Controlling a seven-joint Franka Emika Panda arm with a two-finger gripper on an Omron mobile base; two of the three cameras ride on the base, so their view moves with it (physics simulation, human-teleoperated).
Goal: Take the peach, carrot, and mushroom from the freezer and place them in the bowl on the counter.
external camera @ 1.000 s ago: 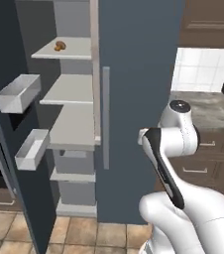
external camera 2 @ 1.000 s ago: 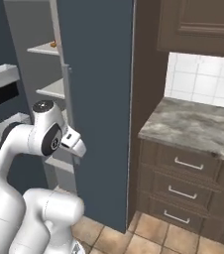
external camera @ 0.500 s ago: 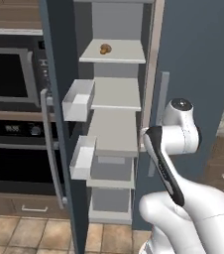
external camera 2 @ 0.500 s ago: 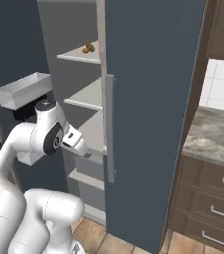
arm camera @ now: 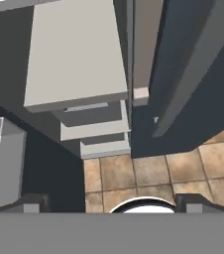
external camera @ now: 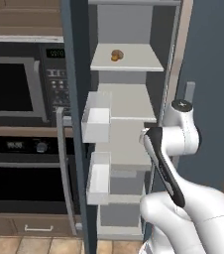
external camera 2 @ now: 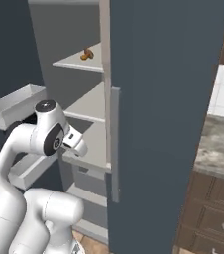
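Note:
The freezer [external camera: 134,124] stands open in front of me, its pale grey shelves showing. A small brown-and-tan mushroom [external camera: 116,55] lies on the upper shelf, also seen as the mushroom [external camera 2: 86,54] from the right. The peach, the carrot and the bowl are out of view. My arm is folded in front of the lower shelves, well below the mushroom. In the hand view my gripper [arm camera: 112,203] points down at a shelf [arm camera: 74,54] and the tiled floor, open, with nothing between its fingertips [arm camera: 32,202]. A strip of the counter [external camera 2: 223,144] shows at the right.
The open left door [external camera: 77,124] carries two white bins [external camera: 96,116] and a long grey bar handle [external camera: 62,163]. A black microwave and oven [external camera: 15,94] sit left of it. The shut right door [external camera 2: 168,124] has a grey handle [external camera 2: 115,144]; brown drawers [external camera 2: 218,228] lie under the counter.
The whole picture has shifted: the base has moved, so the open freezer now sits centred and closer. The arm's pose looks the same and the gripper stays open.

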